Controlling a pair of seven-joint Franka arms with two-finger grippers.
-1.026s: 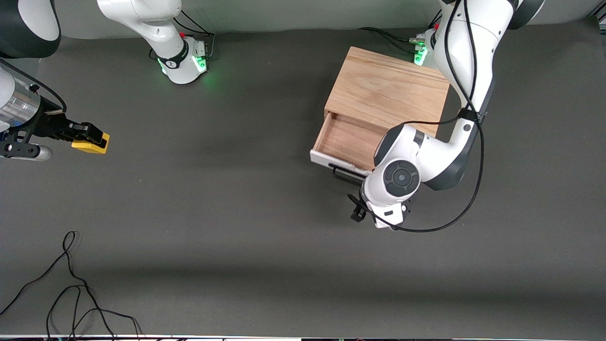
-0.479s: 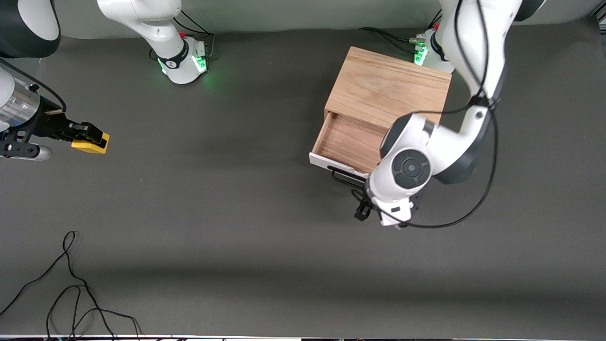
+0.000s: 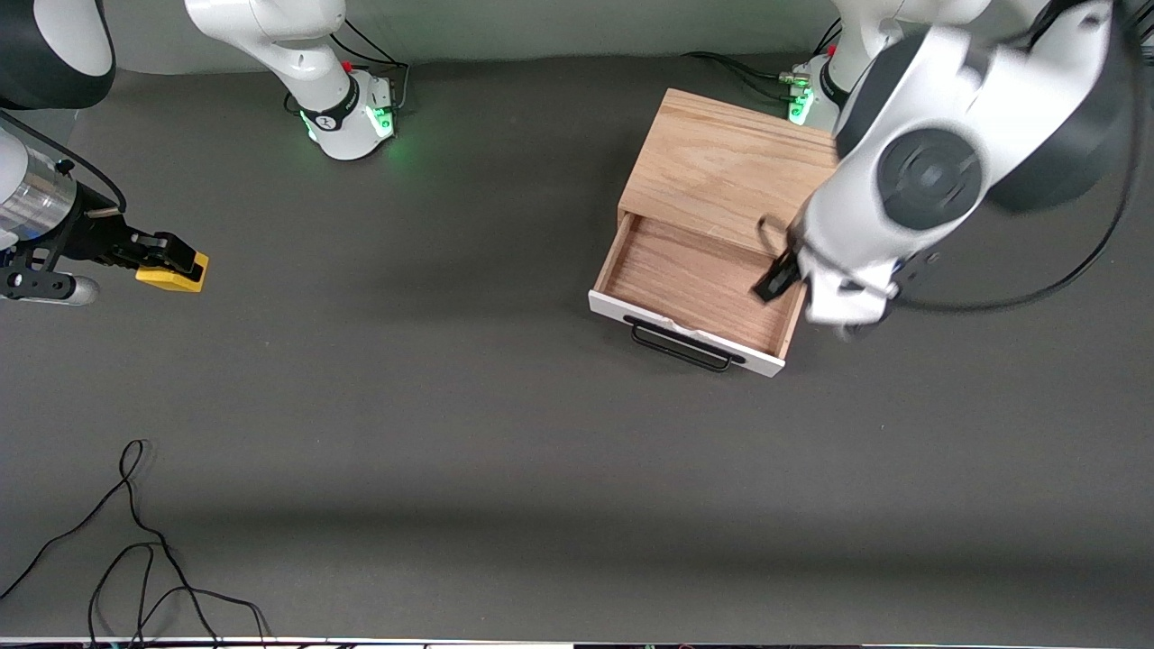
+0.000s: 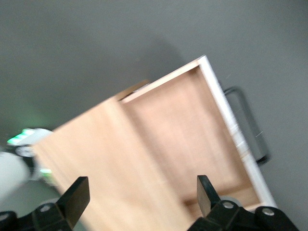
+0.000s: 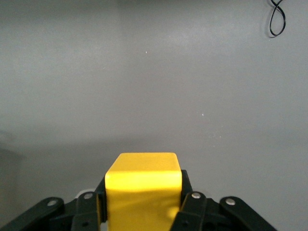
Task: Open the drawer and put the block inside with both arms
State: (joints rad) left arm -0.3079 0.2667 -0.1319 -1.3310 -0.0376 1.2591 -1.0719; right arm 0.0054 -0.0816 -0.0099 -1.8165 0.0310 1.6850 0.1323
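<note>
The drawer (image 3: 694, 279) stands pulled out of the oak box (image 3: 735, 171), its light wood inside bare, white front panel and black handle (image 3: 681, 345) toward the front camera. It also shows in the left wrist view (image 4: 183, 130). My left gripper (image 3: 777, 275) is open and empty, up over the drawer's corner at the left arm's end; its fingertips (image 4: 79, 192) stand wide apart. My right gripper (image 3: 167, 257) is shut on the yellow block (image 3: 176, 273) at the right arm's end of the table. The block (image 5: 143, 185) sits squeezed between the fingers (image 5: 185, 192).
A loose black cable (image 3: 135, 541) lies on the dark mat near the front edge at the right arm's end. The two green-lit bases (image 3: 356, 117) stand along the back edge; one (image 3: 798, 104) is right next to the oak box.
My left arm has let go of the handle, risen and swung back over the open drawer and box. The drawer stays open. My right gripper and the block have not moved.
</note>
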